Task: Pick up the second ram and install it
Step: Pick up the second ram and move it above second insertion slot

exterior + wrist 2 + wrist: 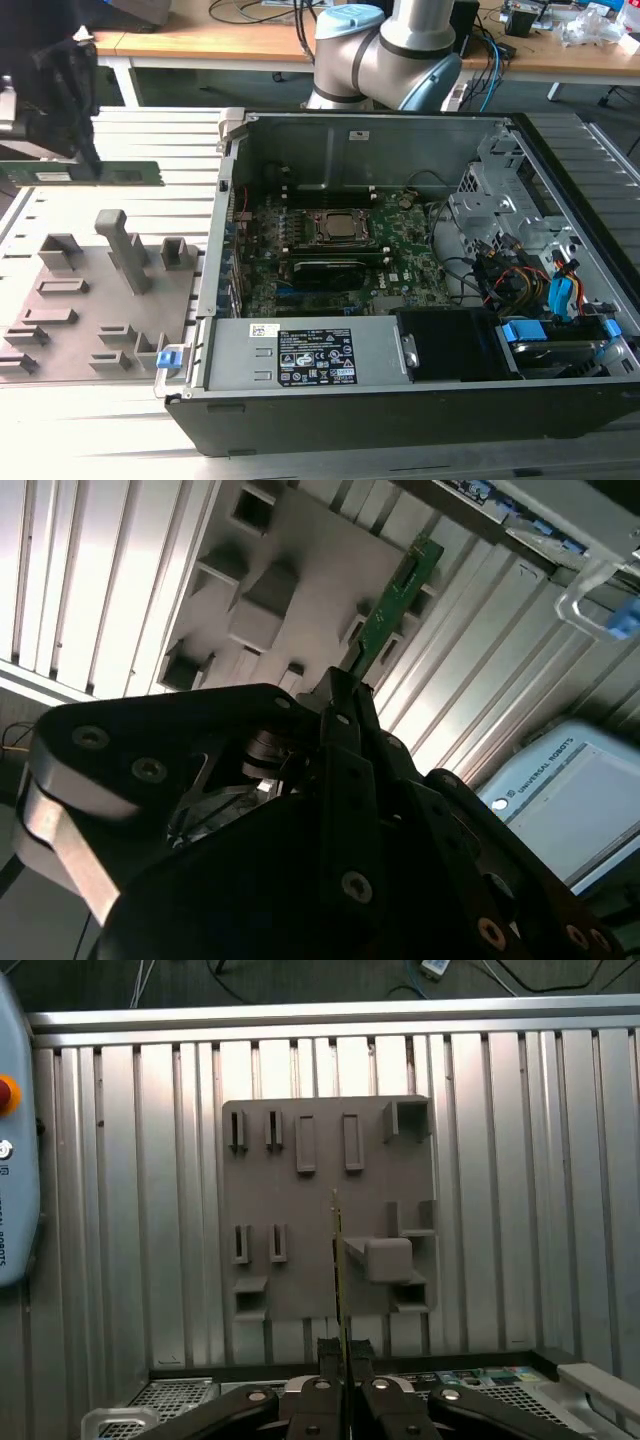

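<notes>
The second ram (80, 174), a thin green stick, hangs level above the grey holder plate (60, 345) at the exterior view's left. My gripper (90, 165) is shut on it from above, clear of the plate. The second wrist view has the ram (395, 600) jutting out past the gripper (345, 685) over the plate. Edge-on in the first wrist view, the ram (338, 1260) is a narrow line rising from the closed fingertips (330, 1352). The green motherboard (400, 255) lies inside the open computer case (380, 400) at the exterior view's right.
Raised blocks and slots (125, 250) stand up from the holder plate. The case wall (225, 200) rises between the plate and the motherboard. Cables and drive bays (540, 290) crowd the case's far side. The arm's base (385, 50) stands behind the case. A teach pendant (570, 790) lies on the ribbed table.
</notes>
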You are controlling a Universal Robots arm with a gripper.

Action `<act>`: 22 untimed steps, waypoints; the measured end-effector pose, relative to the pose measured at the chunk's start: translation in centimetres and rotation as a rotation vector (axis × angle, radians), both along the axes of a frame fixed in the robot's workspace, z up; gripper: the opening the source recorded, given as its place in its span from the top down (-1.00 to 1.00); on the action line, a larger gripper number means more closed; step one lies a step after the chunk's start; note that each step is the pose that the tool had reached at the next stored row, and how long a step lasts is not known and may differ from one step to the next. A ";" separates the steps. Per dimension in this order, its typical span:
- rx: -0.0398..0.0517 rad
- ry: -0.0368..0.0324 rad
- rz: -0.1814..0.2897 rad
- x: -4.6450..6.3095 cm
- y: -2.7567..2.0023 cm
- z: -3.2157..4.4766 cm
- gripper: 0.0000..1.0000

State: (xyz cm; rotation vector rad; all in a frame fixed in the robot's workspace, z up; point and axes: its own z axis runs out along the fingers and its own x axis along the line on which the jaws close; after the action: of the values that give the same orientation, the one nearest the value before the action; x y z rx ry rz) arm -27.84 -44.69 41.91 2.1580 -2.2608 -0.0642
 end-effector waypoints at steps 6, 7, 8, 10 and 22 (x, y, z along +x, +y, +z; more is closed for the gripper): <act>-0.0001 0.0015 0.000 3.6 0.00 0.00 0.73; 0.0000 0.0015 0.000 3.9 0.00 0.00 0.73; 0.0000 0.0016 0.000 4.4 0.00 0.00 0.73; 0.0000 0.0020 0.000 5.2 0.00 0.00 0.73; -0.0001 0.0037 0.000 9.5 0.00 0.00 0.73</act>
State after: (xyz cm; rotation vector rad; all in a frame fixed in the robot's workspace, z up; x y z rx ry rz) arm -18.34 -44.69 41.91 2.1559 -2.2590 -0.0680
